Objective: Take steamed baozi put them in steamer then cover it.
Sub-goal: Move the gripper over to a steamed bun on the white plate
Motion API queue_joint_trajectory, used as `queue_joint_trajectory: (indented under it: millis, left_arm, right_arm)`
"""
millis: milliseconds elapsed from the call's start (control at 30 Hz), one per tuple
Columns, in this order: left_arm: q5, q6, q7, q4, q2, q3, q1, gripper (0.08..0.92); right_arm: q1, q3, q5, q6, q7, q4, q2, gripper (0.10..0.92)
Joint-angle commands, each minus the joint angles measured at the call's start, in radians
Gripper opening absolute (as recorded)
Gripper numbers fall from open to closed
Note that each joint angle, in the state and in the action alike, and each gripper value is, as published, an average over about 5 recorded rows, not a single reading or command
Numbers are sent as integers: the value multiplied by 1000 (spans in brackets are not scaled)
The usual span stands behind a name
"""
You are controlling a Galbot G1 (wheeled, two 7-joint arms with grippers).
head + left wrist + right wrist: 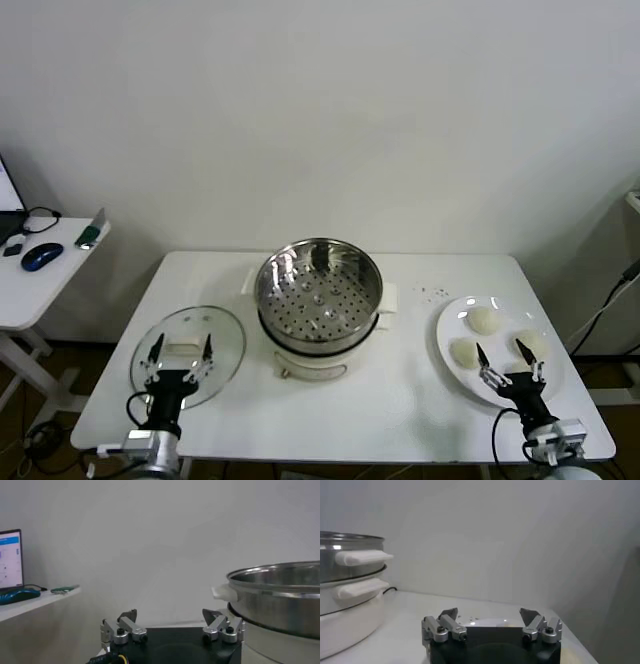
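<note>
The shiny steel steamer point(320, 290) stands open on its white base at the table's middle, its perforated tray bare. It also shows in the left wrist view point(280, 597) and the right wrist view point(350, 570). Three cream-white baozi show on the white plate point(455, 318) at the right: one far point(483, 319), one left point(463, 352), one right point(531, 344). The glass cover point(188, 352) lies flat at the left. My left gripper point(180, 350) is open over the cover's near side. My right gripper point(508, 359) is open over the plate's near side, empty.
A side table point(40, 275) with a mouse and a laptop stands to the left of the white work table point(400, 400). A cable hangs at the far right edge. Small dark specks lie on the table behind the plate.
</note>
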Motion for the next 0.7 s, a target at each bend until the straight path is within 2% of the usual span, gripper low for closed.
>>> queue_joint_trajectory:
  millis: [33,267,467,600,700]
  left_arm:
    - [2,0,-4,-4,8,-2,-3,823]
    - [-4,4,-14,-12,25,0,-15,823]
    - [-29,-6,-34,-1,36,5,-23,823]
    - [-31,-6,-40,10,43,10,-29,823]
    - [-32,1,-41,13,47,11,-32,823]
  right_arm:
    - [90,0,-67,-136,-118,-21,-149,823]
    - [255,-69,-162,-179,-483,-183,-486,823]
    - [546,-221,-384,-29,-836,-409,-669,823]
    - [791,-440,-457,14,-950,-510,-715,823]
    - [984,-674,-485,6,-975,-562,-738,823]
